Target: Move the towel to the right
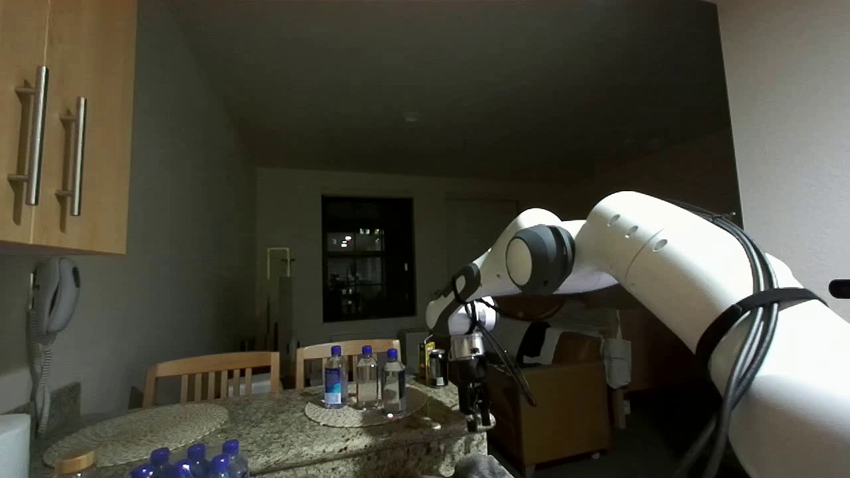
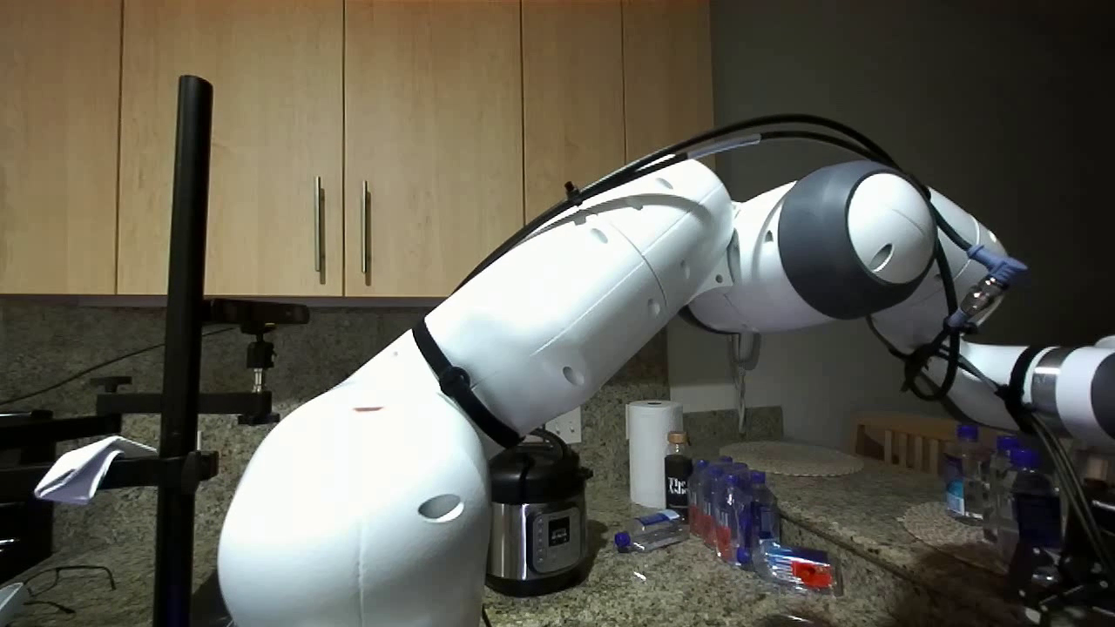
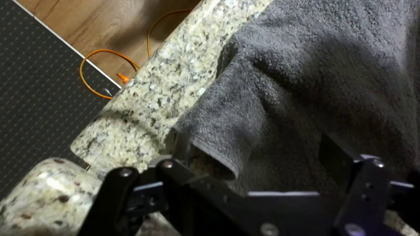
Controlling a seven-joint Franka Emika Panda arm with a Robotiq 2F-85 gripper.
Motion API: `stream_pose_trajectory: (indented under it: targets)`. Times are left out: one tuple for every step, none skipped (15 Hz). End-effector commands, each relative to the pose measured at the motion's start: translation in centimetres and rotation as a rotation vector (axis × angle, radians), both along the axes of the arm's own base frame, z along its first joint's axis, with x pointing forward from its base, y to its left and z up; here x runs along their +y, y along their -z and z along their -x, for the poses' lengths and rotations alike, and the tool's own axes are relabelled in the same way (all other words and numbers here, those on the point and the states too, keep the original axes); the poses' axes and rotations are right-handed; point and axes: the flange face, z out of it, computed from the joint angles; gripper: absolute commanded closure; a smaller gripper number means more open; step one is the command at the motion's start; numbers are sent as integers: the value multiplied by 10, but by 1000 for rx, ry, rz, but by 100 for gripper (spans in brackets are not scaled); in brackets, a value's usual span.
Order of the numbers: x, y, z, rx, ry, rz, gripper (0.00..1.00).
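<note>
I have the black two-fingered gripper (image 3: 260, 151) over the grey terry-cloth towel (image 3: 311, 82), its fingers (image 3: 338, 160) standing wide apart with nothing clamped between them. Whether either one touches the cloth, I can't tell from here. The towel lies rumpled on the speckled pale granite counter (image 3: 154, 95), with a bare strip of stone between it and the counter's edge in the wrist view; in an exterior view only a grey scrap of the towel (image 1: 481, 467) shows, at the bottom, below the gripper.

I expect it to be light, limp and hard to damage, so force isn't my worry. The looped nap should give the fingers good bite, while the smooth stone ought to let it slide without much drag. What it won't do is hold a shape: pinched by one corner, it would likely trail and bunch.

Beside the finger at the left of the wrist view, the hem curls up over a dark hollow. That lip is tempting, but it looks thin and off to one side. I'd rather take the folds running down toward the gap between the fingers, going low enough to gather several layers; the risk I see is jamming the tips into the granite.
</note>
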Motion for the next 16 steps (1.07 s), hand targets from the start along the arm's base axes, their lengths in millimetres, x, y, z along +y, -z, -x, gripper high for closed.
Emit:
stream_pose_trajectory:
  targets:
    - [5,-41,8,-132,11,26,0]
    - [7,-50,9,-188,25,33,0]
    - [9,-60,9,-251,51,35,0]
    - [13,-69,9,-296,71,37,0]
    - [18,-77,12,-337,84,38,0]
    - [24,-86,14,-376,88,42,0]
    - [31,-91,19,-397,82,41,0]
    - [37,-98,24,-426,85,47,0]
    - [43,-103,30,-437,78,53,0]
    - [49,-109,35,-467,70,76,0]
    - [56,-115,41,-493,67,93,0]
    - [63,-118,49,-507,60,111,0]
    - [70,-121,56,-527,60,125,0]
    - [79,-123,64,-546,60,133,0]
    - [89,-124,72,-565,58,135,0]
    - [100,-124,82,-582,54,138,0]
